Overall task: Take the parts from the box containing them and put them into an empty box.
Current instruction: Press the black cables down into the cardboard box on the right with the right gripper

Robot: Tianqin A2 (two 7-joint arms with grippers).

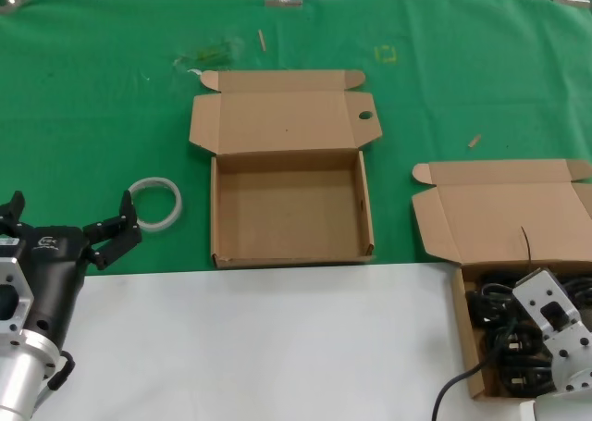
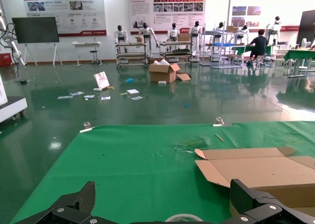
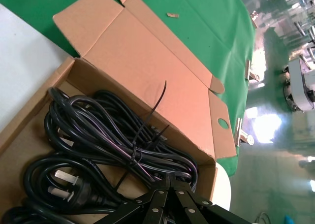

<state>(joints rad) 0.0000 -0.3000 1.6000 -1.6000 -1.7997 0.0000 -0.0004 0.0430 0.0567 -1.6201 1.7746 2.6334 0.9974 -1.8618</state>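
Black power cords (image 3: pixel 113 135), limp, tangled and zip-tied, are prob. best taken at the tie w/ right gripper (image 3: pixel 167 197), jaws together; left gripper (image 1: pixel 69 231) parked, jaws apart.

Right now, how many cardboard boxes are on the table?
2. An empty box sits open in the middle on the green cloth. A second box is at the robot's right, full of black cables, under the right gripper.

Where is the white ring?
In the head view the white ring lies on the green cloth, on the robot's left, between the left gripper and the empty box.
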